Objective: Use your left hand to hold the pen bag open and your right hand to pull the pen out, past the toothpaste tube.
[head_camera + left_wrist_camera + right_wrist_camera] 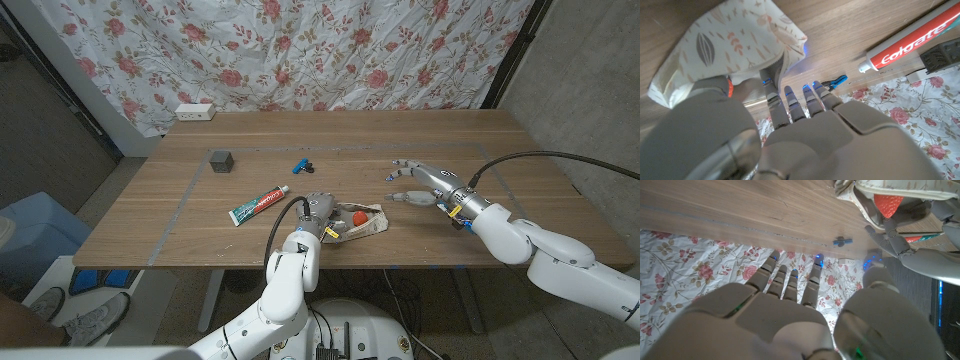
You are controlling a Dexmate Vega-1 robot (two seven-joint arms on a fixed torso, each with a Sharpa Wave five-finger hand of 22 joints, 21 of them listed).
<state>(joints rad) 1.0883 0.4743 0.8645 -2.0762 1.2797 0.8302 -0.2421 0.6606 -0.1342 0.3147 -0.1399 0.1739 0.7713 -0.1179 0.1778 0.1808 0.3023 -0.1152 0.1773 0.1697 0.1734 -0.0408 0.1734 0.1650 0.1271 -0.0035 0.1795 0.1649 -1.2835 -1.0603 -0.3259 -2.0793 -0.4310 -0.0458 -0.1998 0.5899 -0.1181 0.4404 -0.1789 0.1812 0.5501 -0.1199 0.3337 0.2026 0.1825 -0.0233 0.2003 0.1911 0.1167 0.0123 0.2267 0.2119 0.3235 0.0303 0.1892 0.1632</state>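
Head view: the left hand (318, 212) pinches the pen bag (362, 224), seemingly to spread its mouth. The right hand (420, 183) hovers nearby, fingers spread, holding nothing.

The left hand (318, 212), at lower centre of the head view, covers the near end of the pen bag (362, 224), so its grip there cannot be read. The red thing (359, 214) in the bag's mouth is too small to identify. The toothpaste tube (920, 41) runs off the left wrist view's upper right edge
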